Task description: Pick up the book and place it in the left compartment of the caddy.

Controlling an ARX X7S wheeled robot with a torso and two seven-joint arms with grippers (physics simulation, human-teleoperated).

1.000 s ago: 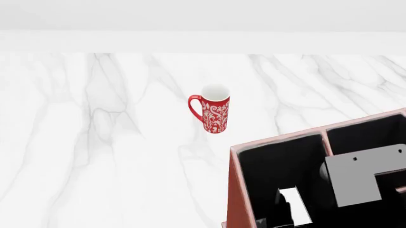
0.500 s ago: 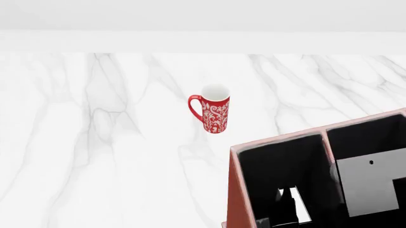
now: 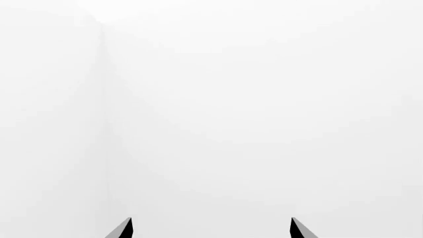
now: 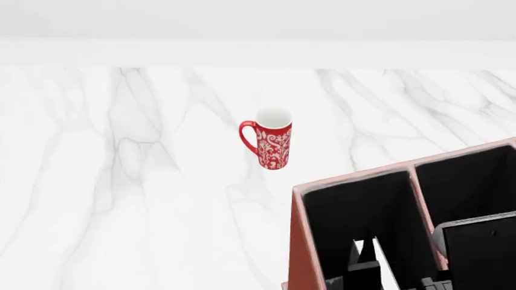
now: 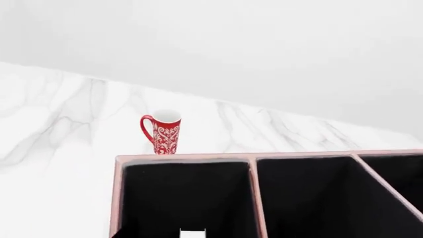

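Observation:
The reddish-brown caddy [image 4: 300, 241] stands at the lower right of the head view. The black book [image 4: 361, 270] stands inside its left compartment [image 4: 354, 205], with the white page edge [image 4: 368, 249] showing. In the right wrist view the page edge [image 5: 192, 233] sits low in the left compartment [image 5: 188, 193] of the caddy [image 5: 119, 198]. My right gripper [image 5: 205, 236] hangs over that slot and looks open: one dark fingertip [image 5: 116, 234] stands inside the left compartment, right beside the page edge. My left gripper [image 3: 211, 228] is open, facing blank white.
A red-and-white patterned mug [image 4: 274, 138] stands on the white marble table [image 4: 121, 181], beyond the caddy's left corner. My right arm's dark wrist block [image 4: 480, 254] covers part of the caddy's right section. A divider [image 5: 254, 198] separates the sections.
My right arm's wrist block has slid back toward the bottom of the head view, turning from grey to dark. The book's white edge has stayed in the left compartment.

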